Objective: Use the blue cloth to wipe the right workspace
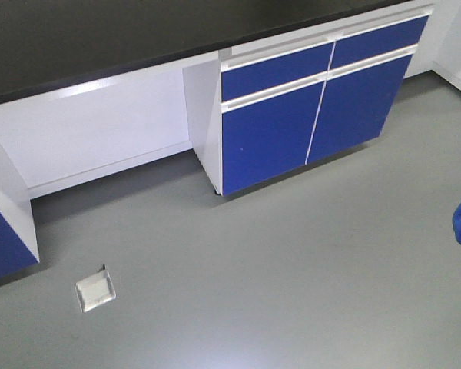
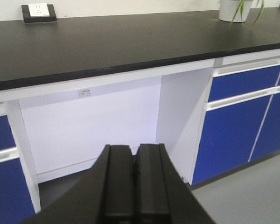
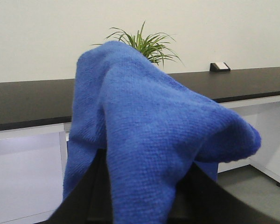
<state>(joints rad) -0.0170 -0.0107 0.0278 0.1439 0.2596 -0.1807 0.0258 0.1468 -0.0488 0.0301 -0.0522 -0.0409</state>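
Step in hand, as judged: carrying the blue cloth (image 3: 154, 140) to the right workspace (image 3: 256, 79); no wiping yet. Cloth aloft, draped in a bunch over the right fingers (image 3: 203, 200), well apart from the counter. Grip under the fabric hidden; cannot tell whether clamped or merely hung over. Left fingers (image 2: 119, 186) pressed together, nothing between them, aimed at the knee gap below the counter.

To do well: close in on the counter first, then lower until the fabric lies flat on the black top. Bunched as now, likely to wipe only a narrow strip. Press lightly, sweep in overlapping passes, keep loose folds from dragging off the front edge.

Around: small black box with white face (image 3: 220, 66) at the back of the top, by the wall; potted plant (image 3: 147, 44) also standing on it. Steer passes around both; snagging the leaves a risk. Blue cabinet doors (image 1: 269, 146) beneath, small pale plate (image 1: 96, 290) on the grey floor, neither in the way.
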